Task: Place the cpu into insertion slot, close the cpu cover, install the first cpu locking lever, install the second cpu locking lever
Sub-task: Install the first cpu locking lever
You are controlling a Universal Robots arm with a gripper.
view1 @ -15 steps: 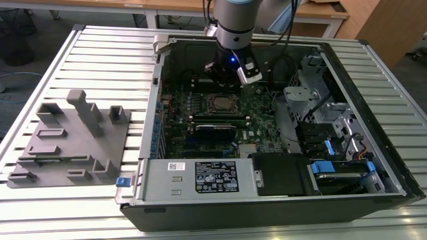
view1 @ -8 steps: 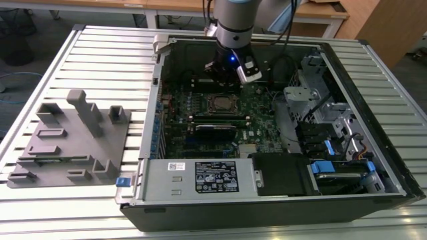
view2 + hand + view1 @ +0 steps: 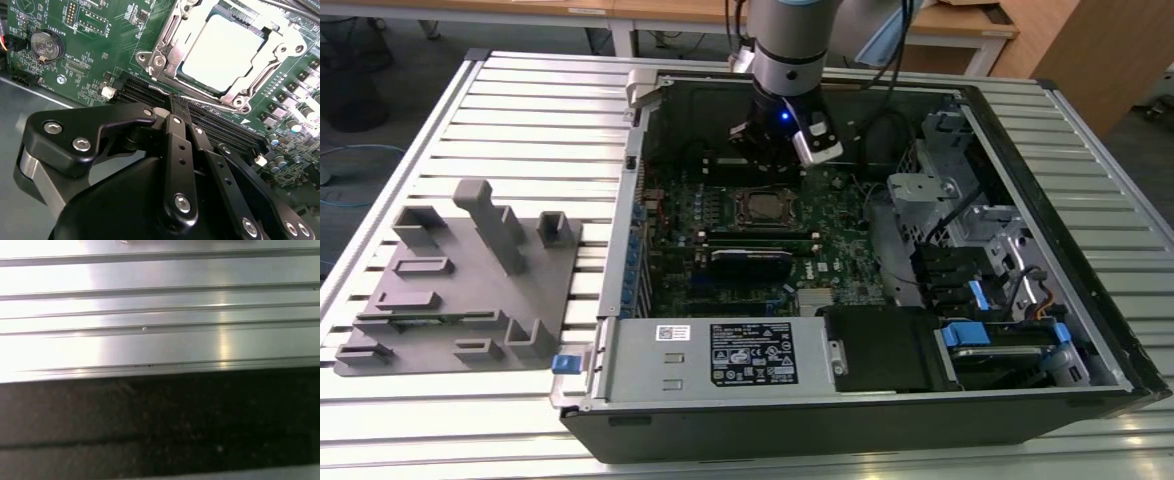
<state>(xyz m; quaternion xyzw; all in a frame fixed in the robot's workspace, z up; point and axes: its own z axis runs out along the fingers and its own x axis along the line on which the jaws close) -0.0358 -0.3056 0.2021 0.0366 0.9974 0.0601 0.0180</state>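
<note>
While gripper (image 3: 179,103) sits closed (empty) | 1 cpu (image 3: 225,47) on mobo (image 3: 100,60) | 1 cover (image 3: 272,52) down over it

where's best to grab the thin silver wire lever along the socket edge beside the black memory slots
Probably take the thin silver wire lever on its bare straight run, coming from above on the side of the black memory slots. It lies low against the windowed silver cpu cover, so only that outer side looks free.
</note>
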